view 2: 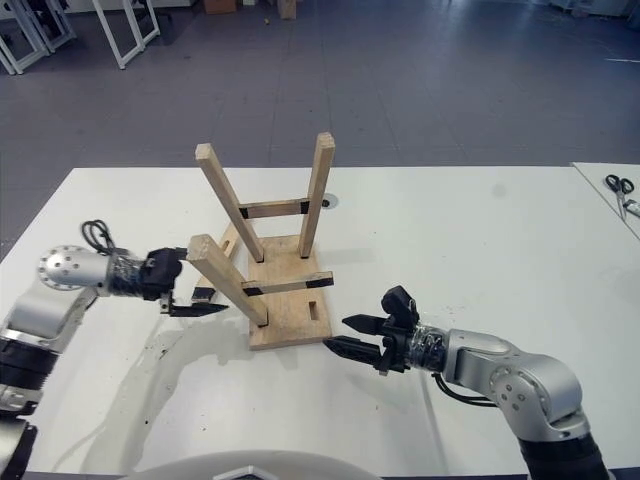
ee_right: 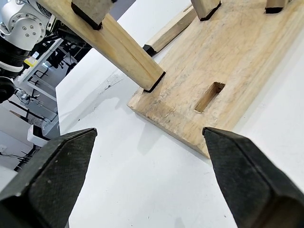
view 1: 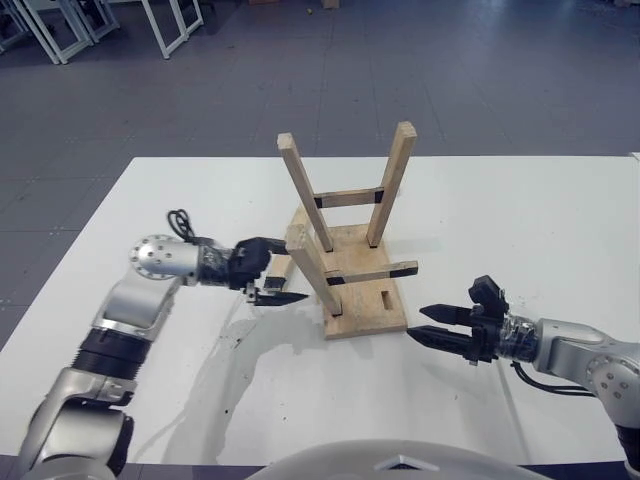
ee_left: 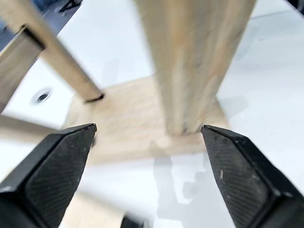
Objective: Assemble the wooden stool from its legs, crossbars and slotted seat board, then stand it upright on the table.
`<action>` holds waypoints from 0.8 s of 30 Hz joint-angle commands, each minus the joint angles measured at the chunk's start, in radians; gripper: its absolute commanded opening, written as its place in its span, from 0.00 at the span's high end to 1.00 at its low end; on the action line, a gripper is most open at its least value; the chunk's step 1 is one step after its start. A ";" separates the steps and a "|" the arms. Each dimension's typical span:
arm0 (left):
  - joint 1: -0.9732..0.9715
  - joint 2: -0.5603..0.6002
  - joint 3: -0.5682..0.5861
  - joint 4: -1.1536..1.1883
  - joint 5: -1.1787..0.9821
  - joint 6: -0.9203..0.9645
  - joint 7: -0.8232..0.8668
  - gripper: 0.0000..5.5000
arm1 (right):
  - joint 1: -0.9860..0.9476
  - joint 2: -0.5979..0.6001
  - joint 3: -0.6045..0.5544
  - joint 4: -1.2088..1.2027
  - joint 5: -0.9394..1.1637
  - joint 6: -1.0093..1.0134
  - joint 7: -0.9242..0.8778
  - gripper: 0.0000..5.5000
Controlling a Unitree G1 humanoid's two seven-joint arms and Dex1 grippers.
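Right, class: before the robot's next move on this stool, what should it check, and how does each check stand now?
1. Seat board flat on the table: ok.
2. Every leg position filled: not ok, one slot empty.
3. Front crossbar held at both ends: not ok, its right end hangs free.
4. Left gripper open: ok.
5. Right gripper open: ok.
6. Loose wooden piece beside the board free to grasp: ok.
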 commanded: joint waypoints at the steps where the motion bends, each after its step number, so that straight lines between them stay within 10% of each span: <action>1: 0.195 -0.070 0.159 -0.172 -0.032 0.254 0.316 0.25 | 0.021 0.011 -0.021 -0.017 -0.010 -0.008 -0.020 0.25; 9: 0.271 -0.486 0.137 -0.285 0.071 0.531 0.946 0.25 | -0.009 0.065 -0.026 -0.011 -0.011 0.002 -0.092 0.25; 24: 0.260 -0.612 0.099 -0.093 0.156 0.439 0.969 0.25 | -0.013 0.093 -0.022 -0.017 -0.005 0.011 -0.128 0.25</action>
